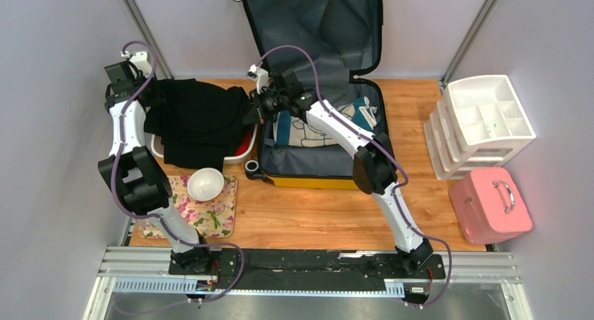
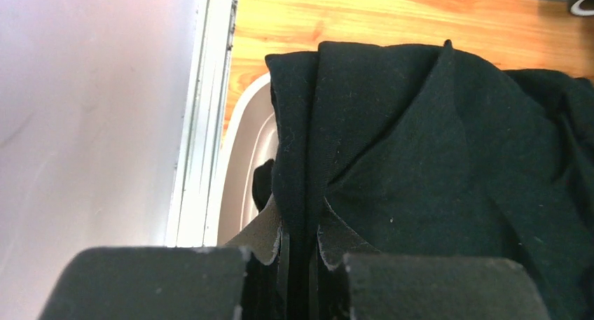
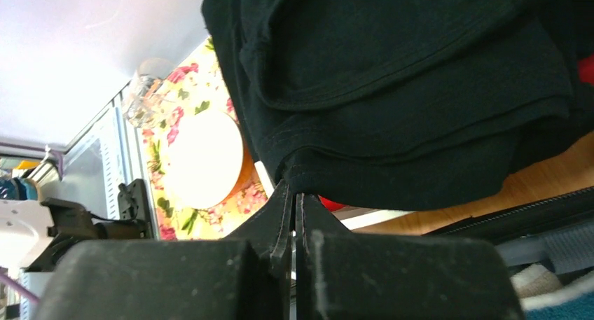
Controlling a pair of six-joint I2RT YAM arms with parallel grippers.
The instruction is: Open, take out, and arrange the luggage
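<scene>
We had the luggage (image 1: 329, 36) lying open at the back of the table (image 1: 308, 215). The left gripper (image 2: 300, 229) was clamped on a fold of the black shirt (image 1: 199, 120), well left of the case. The right gripper (image 3: 293, 194) was pinched together on its hem, right at the case's left edge.

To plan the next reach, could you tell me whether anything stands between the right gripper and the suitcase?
Nothing visible does: the right gripper hangs at the left edge of the suitcase, though shut on a black garment.
</scene>
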